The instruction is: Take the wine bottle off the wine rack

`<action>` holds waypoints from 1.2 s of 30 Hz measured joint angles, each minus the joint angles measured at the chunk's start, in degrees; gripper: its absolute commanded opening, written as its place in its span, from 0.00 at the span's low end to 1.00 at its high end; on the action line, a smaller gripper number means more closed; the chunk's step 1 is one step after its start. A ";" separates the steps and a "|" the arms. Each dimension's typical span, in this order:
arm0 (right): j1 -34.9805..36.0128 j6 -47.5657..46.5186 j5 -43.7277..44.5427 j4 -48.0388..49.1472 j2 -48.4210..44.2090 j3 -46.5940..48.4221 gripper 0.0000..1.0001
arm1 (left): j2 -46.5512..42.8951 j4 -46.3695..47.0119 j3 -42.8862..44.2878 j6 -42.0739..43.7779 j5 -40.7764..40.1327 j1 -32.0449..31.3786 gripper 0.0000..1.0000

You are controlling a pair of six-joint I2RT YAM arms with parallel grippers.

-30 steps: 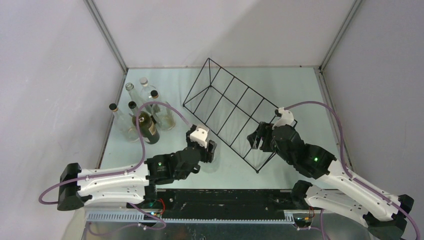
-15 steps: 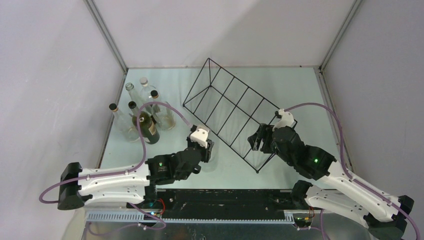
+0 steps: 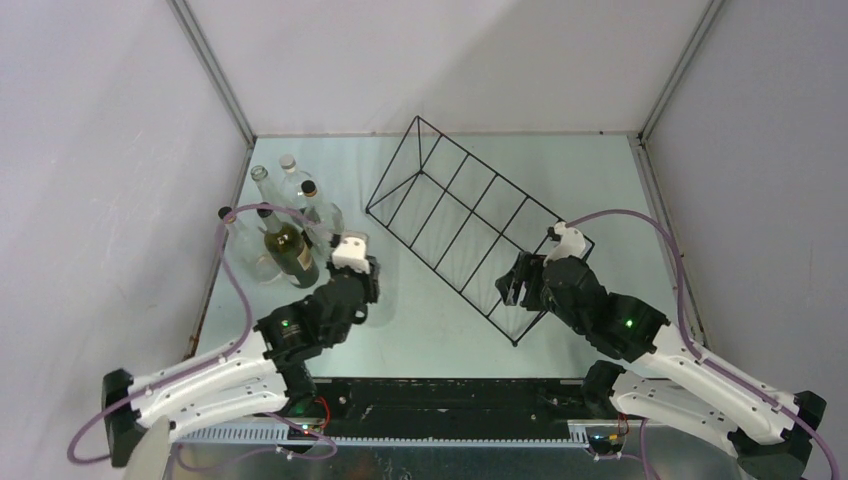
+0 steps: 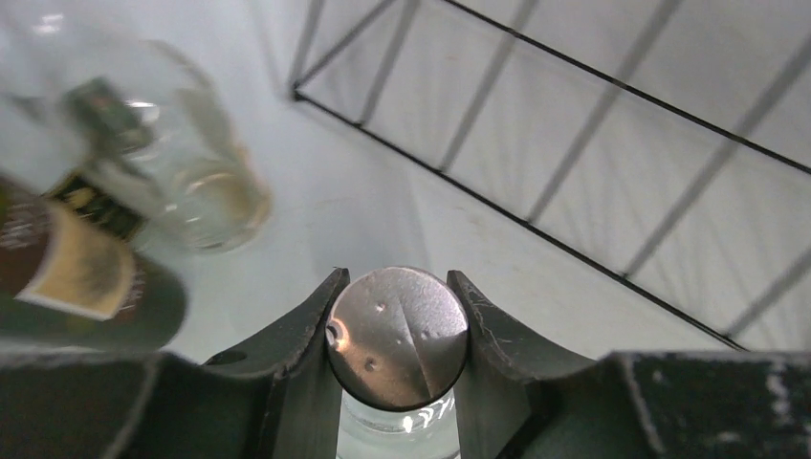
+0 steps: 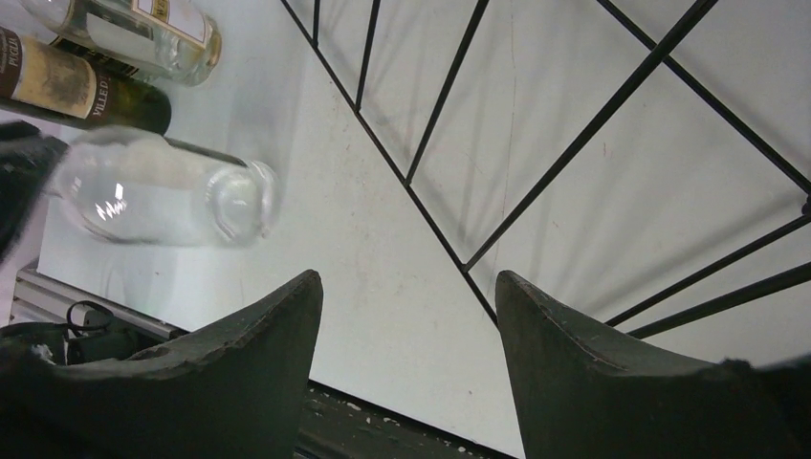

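Observation:
The wine rack (image 3: 470, 222), a black thin-wire frame, lies slantwise across the middle of the table; nothing shows in its compartments. My left gripper (image 3: 352, 285) is left of it, shut on the metal cap (image 4: 397, 335) of a clear glass wine bottle (image 5: 163, 201), with both fingers pressed to the cap's sides. The bottle is off the rack, beside the rack's long near wire (image 4: 507, 218). I cannot tell whether it touches the table. My right gripper (image 3: 515, 280) is open at the rack's near right end, nothing between its fingers, with a rack wire (image 5: 409, 184) just ahead.
Several bottles (image 3: 285, 215) stand grouped at the table's back left, among them a dark green labelled one (image 3: 292, 252) right beside my left gripper. Grey walls close in the table on three sides. The black base rail (image 3: 450, 395) runs along the near edge.
My left gripper has shut on the clear bottle's cap and swung left with it, away from the rack and toward the bottle group. The right arm has barely moved.

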 measured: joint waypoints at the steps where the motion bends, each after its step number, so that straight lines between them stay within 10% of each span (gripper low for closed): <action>1: 0.00 0.00 -0.17 0.13 0.02 -0.22 0.69 | -1.38 -0.76 -0.42 0.02 0.17 2.25 0.00; 17: 0.00 -0.39 -2.29 2.45 2.58 -1.25 0.69 | -3.39 0.66 -1.40 3.61 7.76 31.36 0.00; 30: -0.02 -0.70 -2.99 2.86 3.39 -1.66 0.69 | 3.87 11.43 -1.40 7.89 10.95 36.72 0.00; 33: -0.02 -0.92 -3.32 2.89 3.39 -1.73 0.70 | 5.20 13.42 -1.40 8.52 10.82 36.76 0.04; 36: -0.02 -1.11 -3.37 2.86 3.39 -1.73 0.70 | 5.92 14.36 -1.40 8.98 10.45 36.76 0.31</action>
